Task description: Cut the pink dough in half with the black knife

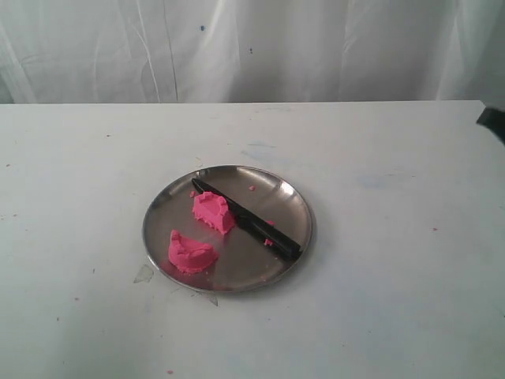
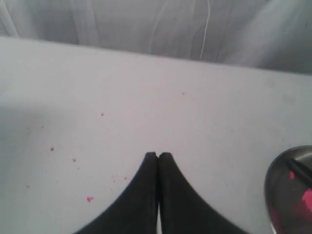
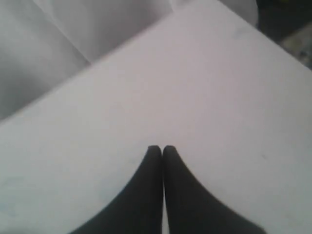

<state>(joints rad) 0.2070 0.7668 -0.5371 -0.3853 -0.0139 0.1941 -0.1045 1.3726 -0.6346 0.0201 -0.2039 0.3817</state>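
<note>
Two pink dough chunks lie apart on the steel plate [image 1: 293, 207]: one chunk [image 1: 212, 211] near the middle, the other [image 1: 189, 253] at the plate's front left. The black knife [image 1: 246, 219] lies diagonally across the plate, right beside the middle chunk, with no gripper on it. My left gripper [image 2: 158, 155] is shut on nothing above the bare table; the plate's edge [image 2: 271, 181] shows off to one side of it. My right gripper [image 3: 162, 148] is shut and empty over the white table near a corner. A black bit of the right arm [image 1: 492, 121] shows at the exterior view's right edge.
Tiny pink crumbs [image 2: 89, 198] are scattered on the white table [image 1: 379, 276] and on the plate. A white curtain [image 1: 252, 47] hangs behind the table's far edge.
</note>
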